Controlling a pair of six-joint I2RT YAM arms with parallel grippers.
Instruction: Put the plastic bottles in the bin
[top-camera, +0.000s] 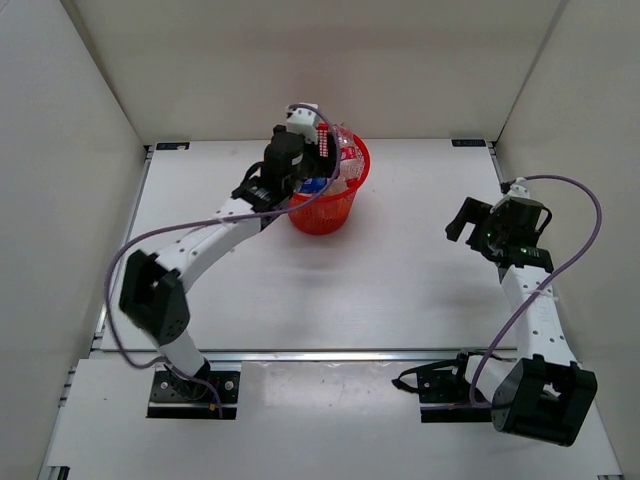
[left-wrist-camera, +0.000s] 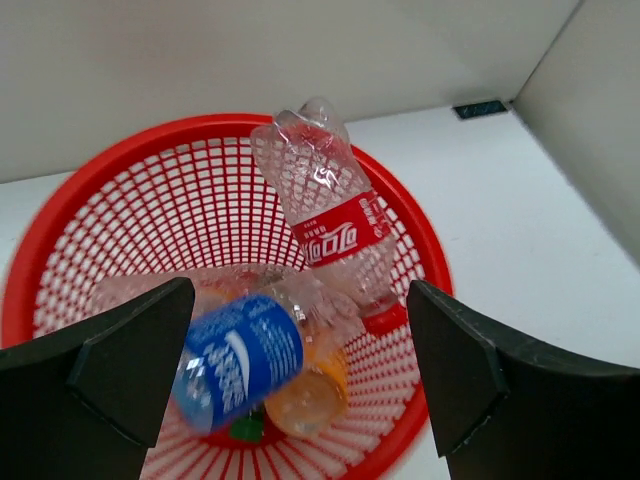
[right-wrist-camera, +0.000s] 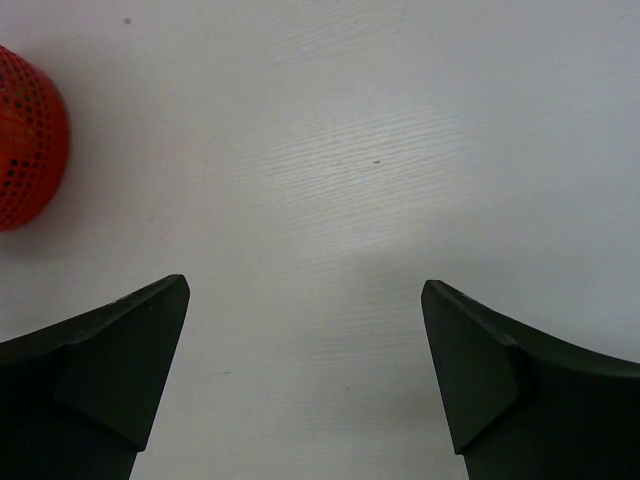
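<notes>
The red mesh bin (top-camera: 330, 205) stands at the back middle of the table; it fills the left wrist view (left-wrist-camera: 130, 180). Inside lie the slim clear red-capped bottle (left-wrist-camera: 325, 215) leaning on the rim, the clear blue-labelled bottle (left-wrist-camera: 235, 360), blurred, an orange bottle (left-wrist-camera: 310, 395), a plain clear bottle (left-wrist-camera: 215, 285) and a bit of the green one (left-wrist-camera: 245, 430). My left gripper (left-wrist-camera: 300, 365) is open and empty right above the bin (top-camera: 300, 150). My right gripper (right-wrist-camera: 305, 365) is open and empty over bare table at the right (top-camera: 480, 225).
White walls enclose the table on the left, back and right. The bin's side shows at the upper left of the right wrist view (right-wrist-camera: 25, 150). Purple cables loop from both arms.
</notes>
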